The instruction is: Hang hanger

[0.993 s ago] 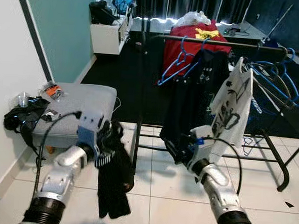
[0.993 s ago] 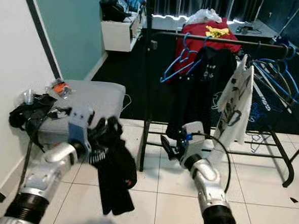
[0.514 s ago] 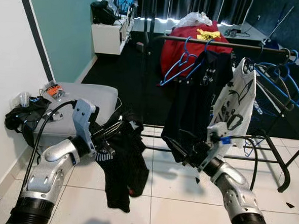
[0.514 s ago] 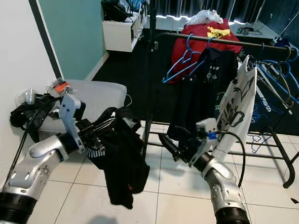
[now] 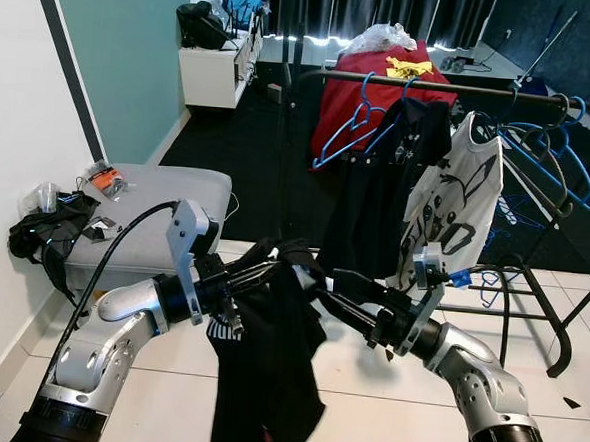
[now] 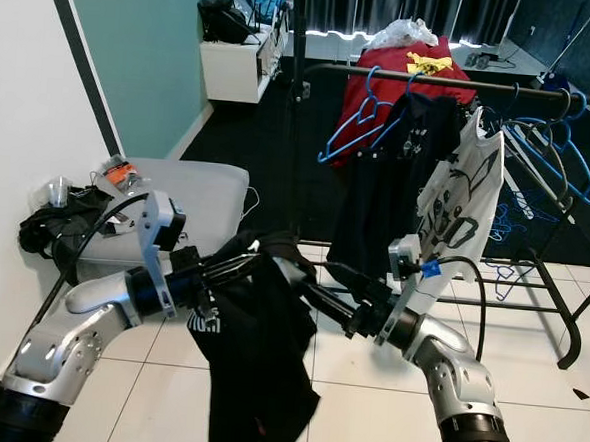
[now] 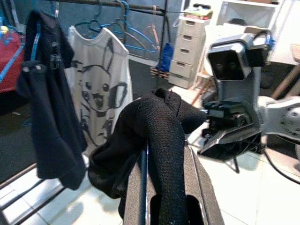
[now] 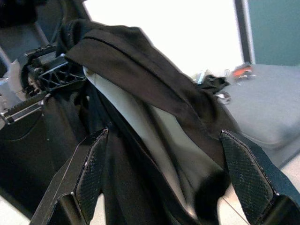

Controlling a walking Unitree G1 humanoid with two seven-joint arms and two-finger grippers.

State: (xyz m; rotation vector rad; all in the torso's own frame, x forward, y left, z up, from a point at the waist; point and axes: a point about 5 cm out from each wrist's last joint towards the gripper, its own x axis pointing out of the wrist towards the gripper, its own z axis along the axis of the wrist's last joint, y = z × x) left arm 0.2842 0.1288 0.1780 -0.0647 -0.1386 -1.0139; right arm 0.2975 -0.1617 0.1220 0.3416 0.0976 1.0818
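A black garment (image 5: 265, 380) hangs from my left gripper (image 5: 239, 283), which is shut on its bunched top at chest height in front of me. In the left wrist view the cloth (image 7: 157, 136) drapes over both fingers. My right gripper (image 5: 323, 283) reaches in from the right and is open. Its fingers (image 8: 91, 173) stand wide on either side of the garment's collar (image 8: 140, 84). Behind stands the clothes rail (image 5: 434, 84), carrying blue hangers (image 5: 351, 124), a black shirt (image 5: 382, 186) and a white printed shirt (image 5: 446, 205).
A grey ottoman (image 5: 151, 197) with small clutter stands at the left, by a heap of dark clothes (image 5: 39, 230) and the white wall. The rack's base bars (image 5: 558, 342) lie across the tiled floor. A red heap (image 5: 358, 85) lies behind the rail, and a white cabinet (image 5: 214, 71) stands at the back.
My left gripper has raised the black garment and swung it toward the middle. The right gripper has come leftward, and its fingers now straddle the garment's top.
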